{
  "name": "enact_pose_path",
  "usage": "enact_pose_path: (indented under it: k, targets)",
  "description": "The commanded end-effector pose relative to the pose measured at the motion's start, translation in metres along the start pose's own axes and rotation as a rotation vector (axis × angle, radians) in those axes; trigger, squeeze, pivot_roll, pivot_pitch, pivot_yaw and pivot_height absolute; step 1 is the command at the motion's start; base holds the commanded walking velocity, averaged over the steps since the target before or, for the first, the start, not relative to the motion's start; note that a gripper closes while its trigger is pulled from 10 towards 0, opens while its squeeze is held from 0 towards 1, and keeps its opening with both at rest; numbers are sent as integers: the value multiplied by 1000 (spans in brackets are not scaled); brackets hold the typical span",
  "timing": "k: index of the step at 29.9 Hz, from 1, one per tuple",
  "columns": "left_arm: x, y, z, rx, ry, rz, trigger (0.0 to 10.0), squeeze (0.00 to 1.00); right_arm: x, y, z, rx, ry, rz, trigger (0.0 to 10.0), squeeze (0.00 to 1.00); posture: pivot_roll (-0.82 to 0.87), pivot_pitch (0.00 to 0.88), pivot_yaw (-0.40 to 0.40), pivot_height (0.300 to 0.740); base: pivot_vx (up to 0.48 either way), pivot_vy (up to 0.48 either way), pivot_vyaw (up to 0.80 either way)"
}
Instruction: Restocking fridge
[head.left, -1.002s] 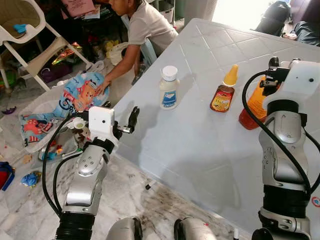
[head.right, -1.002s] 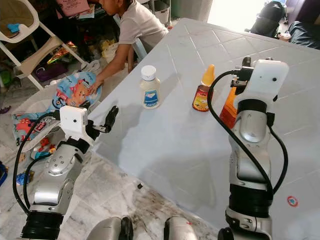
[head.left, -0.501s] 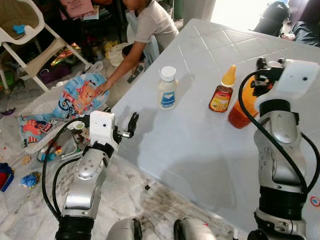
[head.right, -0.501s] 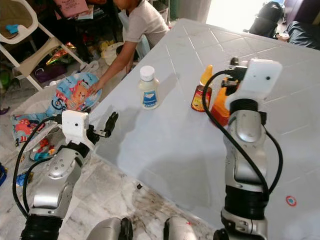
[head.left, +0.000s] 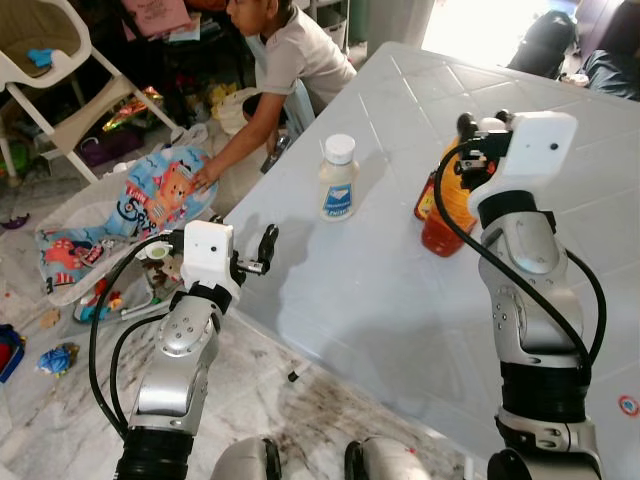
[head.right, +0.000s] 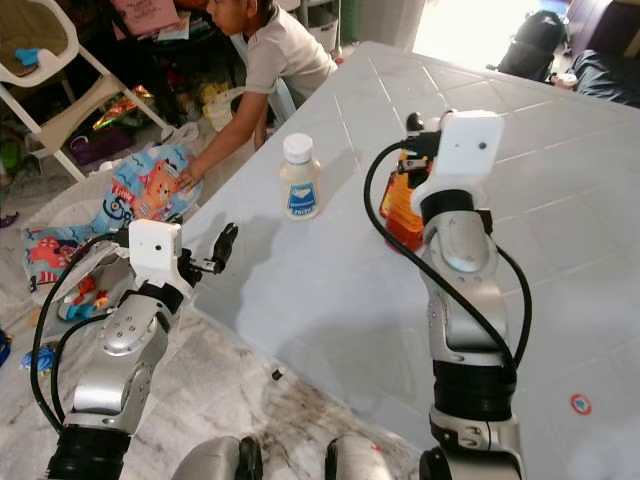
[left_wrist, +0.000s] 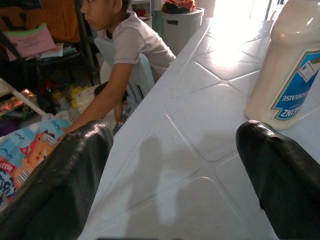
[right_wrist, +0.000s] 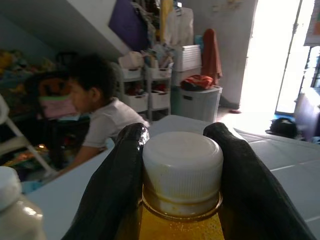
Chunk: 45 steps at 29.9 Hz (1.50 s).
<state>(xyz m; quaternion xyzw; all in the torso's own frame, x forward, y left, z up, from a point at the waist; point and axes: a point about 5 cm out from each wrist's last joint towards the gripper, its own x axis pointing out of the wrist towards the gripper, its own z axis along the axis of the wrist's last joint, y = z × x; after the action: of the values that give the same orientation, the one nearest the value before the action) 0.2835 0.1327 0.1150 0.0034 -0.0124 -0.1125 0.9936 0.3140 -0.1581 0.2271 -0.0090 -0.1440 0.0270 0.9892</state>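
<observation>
- Step in hand, by my reading: pickup of stock from the table for the fridge. Right gripper is clamped on the neck of an orange bottle, one finger either side of its white cap.
- Bottle hangs directly below the right gripper, upright or nearly so. Whether its base touches the table or sits just clear: cannot tell.
- Honey bottle stands just beyond the orange bottle, mostly hidden by it; touching or not, unclear.
- Left gripper hovers at the table's near edge, fingers spread wide, nothing between them.
- Mayo bottle stands upright ahead of the left gripper, well apart, offset toward the right-hand finger.
- Next move likely calls for a clean lift of the orange bottle without nudging the honey bottle, then a carry to the fridge; alternatively the left gripper reaches forward for the mayo.
- Person crouches at the table's far left edge, hand on a printed mat on the floor.
</observation>
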Motion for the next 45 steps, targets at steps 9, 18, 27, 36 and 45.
enact_pose_path:
  k: [9, 18, 27, 36, 45]
  targets:
    - [2, 2, -1, 9, 13, 3, 10000, 0, -5, 4, -18, 35, 85, -6, 10000, 0, -87, 73, 41, 740, 0, 0, 0]
    - [3, -1, -1, 6, 12, -1, 10000, 0, -7, 1, -21, -10, 94, -24, 10000, 0, -86, 62, 37, 740, 0, 0, 0]
    - [2, 0, -2, 5, 12, 5, 10000, 0, -9, 6, -21, -14, 83, -1, 10000, 0, -85, 58, 33, 740, -191, 0, 0]
    - [3, -1, -2, 5, 13, 8, 10000, 0, -7, 6, -15, -39, 46, 7, 10000, 0, -91, 60, 30, 740, -271, 0, 0]
    - [4, 0, -2, 7, 12, 12, 10000, 0, -5, 6, -9, -53, 10, 8, 10000, 0, -91, 68, 28, 740, -284, 0, 0]
